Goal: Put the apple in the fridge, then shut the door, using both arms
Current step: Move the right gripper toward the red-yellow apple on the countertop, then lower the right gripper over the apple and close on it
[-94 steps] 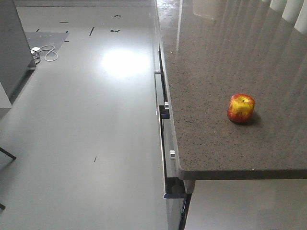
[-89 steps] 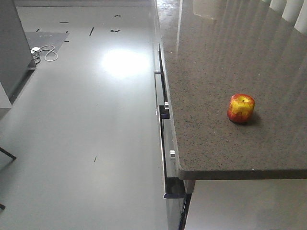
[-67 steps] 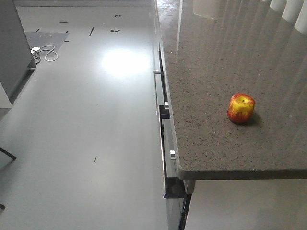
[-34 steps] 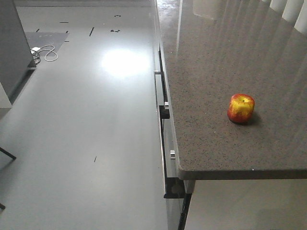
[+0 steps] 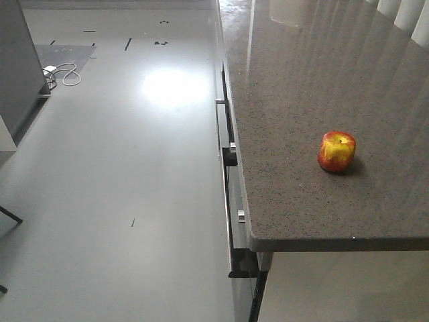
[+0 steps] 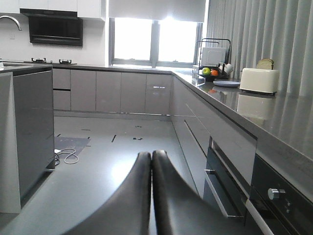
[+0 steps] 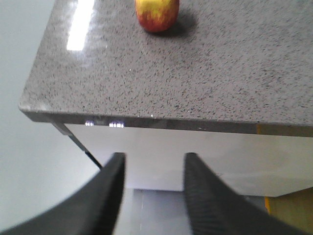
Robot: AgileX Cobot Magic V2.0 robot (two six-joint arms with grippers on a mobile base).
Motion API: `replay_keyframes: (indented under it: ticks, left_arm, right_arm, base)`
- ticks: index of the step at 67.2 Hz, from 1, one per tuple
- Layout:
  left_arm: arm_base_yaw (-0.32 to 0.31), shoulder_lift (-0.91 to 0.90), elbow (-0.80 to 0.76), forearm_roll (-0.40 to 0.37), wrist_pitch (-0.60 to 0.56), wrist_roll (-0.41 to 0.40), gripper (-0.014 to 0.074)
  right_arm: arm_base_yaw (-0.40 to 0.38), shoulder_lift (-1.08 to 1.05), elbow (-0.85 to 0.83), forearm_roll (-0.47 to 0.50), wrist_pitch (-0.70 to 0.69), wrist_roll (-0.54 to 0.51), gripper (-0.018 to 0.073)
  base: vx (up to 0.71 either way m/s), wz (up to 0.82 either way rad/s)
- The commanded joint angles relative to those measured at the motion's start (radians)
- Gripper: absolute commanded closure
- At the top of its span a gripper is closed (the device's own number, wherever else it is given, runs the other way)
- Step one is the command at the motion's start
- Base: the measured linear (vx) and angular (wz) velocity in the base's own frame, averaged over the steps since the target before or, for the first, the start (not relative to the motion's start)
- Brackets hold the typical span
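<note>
Apple [image 5: 336, 152] unmoved on countertop [image 5: 301, 80], right pincer [image 7: 154, 160] agape.

Speckled grey stone surface [image 5: 301, 94] seen along the right, glossy grey floor [image 5: 120, 174] spread to its left, white cable [image 5: 50, 70] coiled far back, cream toaster [image 6: 258, 80] and fruit bowl [image 6: 209, 78] set near a bright window [image 6: 156, 40], pale curtains [image 6: 254, 29] hung behind

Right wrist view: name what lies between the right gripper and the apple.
Only bare speckled countertop and its front edge separate right gripper from apple, in the right wrist view.
</note>
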Motion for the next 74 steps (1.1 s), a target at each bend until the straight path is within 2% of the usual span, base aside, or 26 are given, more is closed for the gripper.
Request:
replay_keyframes:
  ticks: [1,9,14,27,41,74]
  left_arm:
    - [0.0,-0.014,-0.015,-0.001,-0.069,-0.011,0.0603]
    - [0.0,-0.014,-0.015,-0.001,-0.069,-0.011,0.0603]
    - [0.0,-0.014,-0.015,-0.001,-0.069,-0.011,0.0603]
    - [0.0,-0.014,-0.015,-0.001,-0.069,-0.011,0.0603]
    - [0.0,-0.014,-0.015,-0.001,-0.069,-0.011,0.0603]
    - [0.0,-0.014,-0.015,-0.001,-0.069,-0.011,0.0603]
  right_arm:
    - [-0.007,0.072,-0.049,0.019,-0.06,-0.081,0.0059]
    - [-0.007,0.175,-0.083,0.06,-0.084,-0.18,-0.0093]
    - [-0.007,0.237,-0.111,0.093,-0.1,-0.204,-0.0125]
    - [-0.007,0.408,-0.214,0.107,-0.159,-0.229,-0.0118]
    - [-0.007,0.576,-0.349,0.127,-0.163,-0.228,-0.0105]
    - [-0.007,0.933,-0.667,0.115,-0.098,-0.126,-0.0085]
  base:
    - [0.0,0.0]
    - [0.0,0.0]
    - [0.0,0.0]
    - [0.0,0.0]
    - [0.0,0.0]
    - [0.0,0.0]
